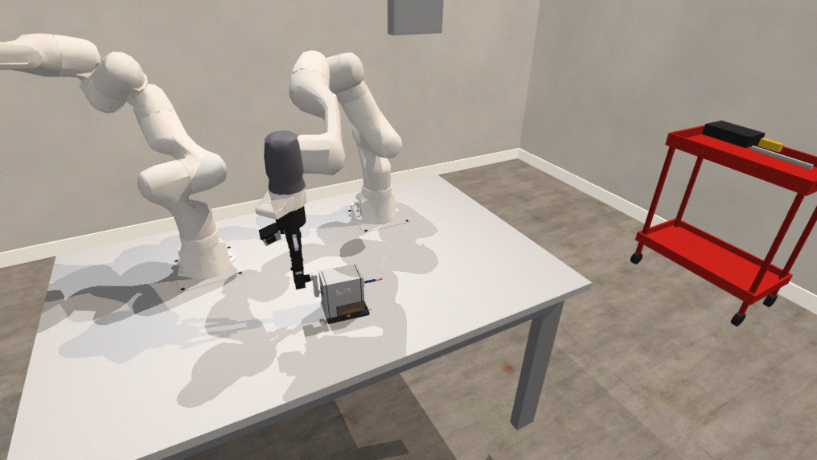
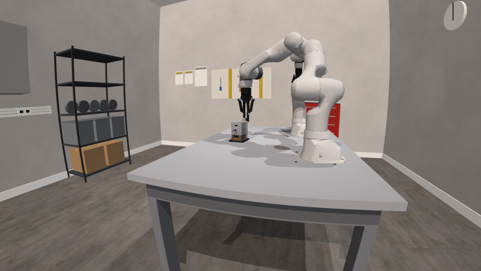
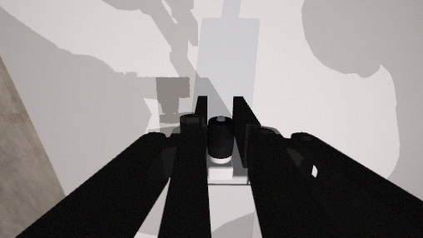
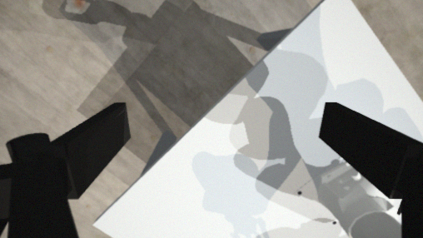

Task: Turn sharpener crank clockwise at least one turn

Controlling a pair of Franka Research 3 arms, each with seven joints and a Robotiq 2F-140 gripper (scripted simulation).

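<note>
The grey sharpener (image 1: pixel 342 285) (image 2: pixel 243 129) stands upright on the table, with a blue pencil (image 1: pixel 371 280) in the side opposite the crank. The crank arm (image 1: pixel 316 284) points about upward, its top end just above the housing in the exterior view. My left gripper (image 1: pixel 299 282) (image 2: pixel 246 119) (image 3: pixel 220 111) points down beside the crank side and is shut on the crank's black knob (image 3: pixel 220 138); the fingers partly hide it in the top and exterior views. My right gripper (image 4: pixel 225 120) is open and empty, high up and away from the sharpener.
The white table (image 1: pixel 469 268) (image 2: pixel 208 171) (image 4: pixel 166 204) carries both arm bases behind the sharpener. The right arm (image 1: pixel 157 122) rises from the far left in the top view. A red cart (image 1: pixel 708 256) and a black shelf (image 2: pixel 90 84) stand off the table.
</note>
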